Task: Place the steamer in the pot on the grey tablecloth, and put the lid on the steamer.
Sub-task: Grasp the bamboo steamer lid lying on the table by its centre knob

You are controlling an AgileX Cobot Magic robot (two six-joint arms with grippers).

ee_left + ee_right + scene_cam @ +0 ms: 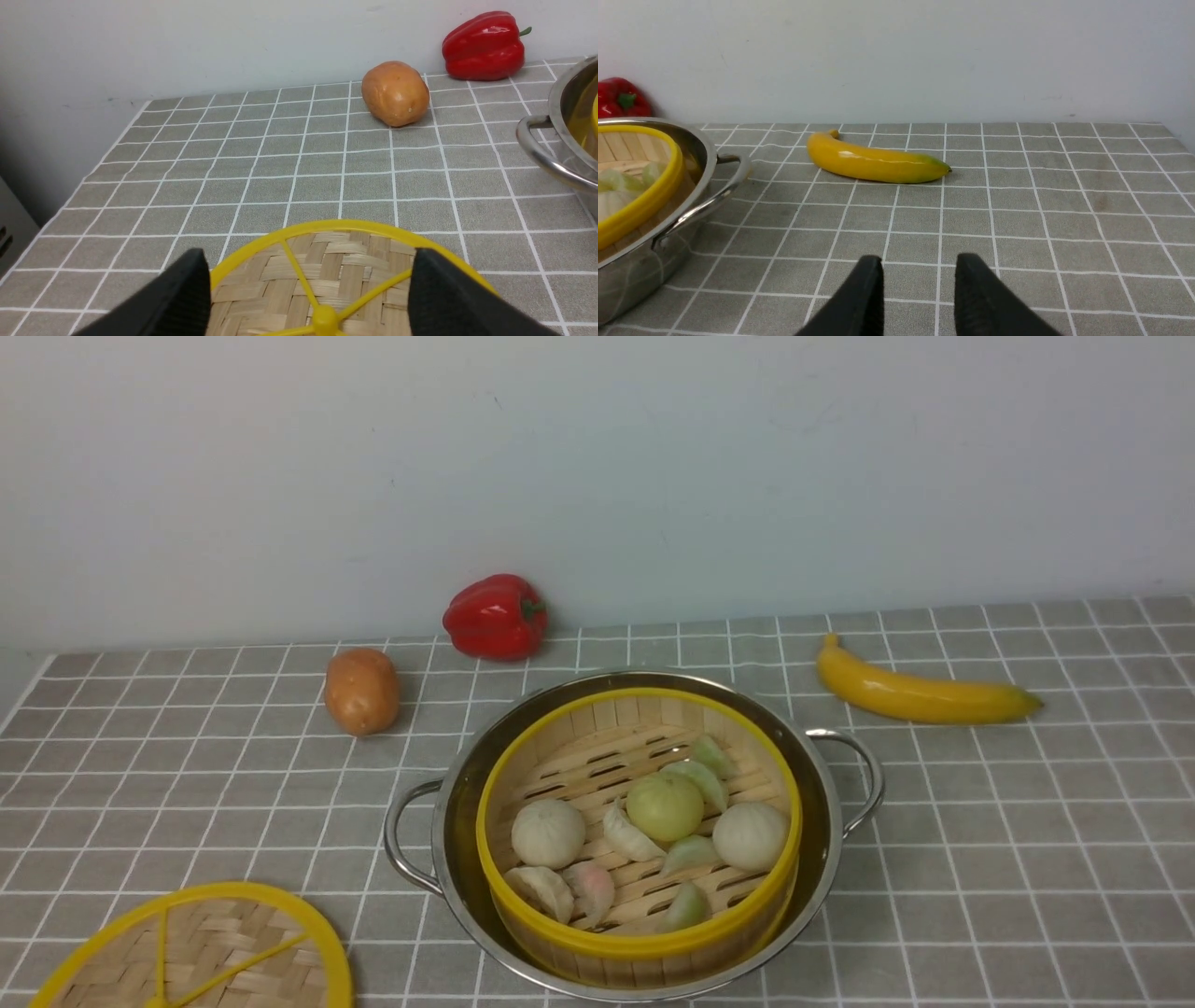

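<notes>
steamer (644, 959): seated in pot (446, 840) mid grey tablecloth (980, 821), awaiting cover | lid (224, 943): flat at near left, knob (324, 319) up for top grasp | left fingers (184, 294): spread wide well above lid, gripping nothing, wrist raised, tilted forward | right fingers (866, 289): parted slightly, empty, held raised right of pot, clear of lid's path

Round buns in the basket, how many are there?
3 in the steamer: the left pale bun, the greenish bun in the middle, the right pale bun. Its near wall may hide more.
</notes>
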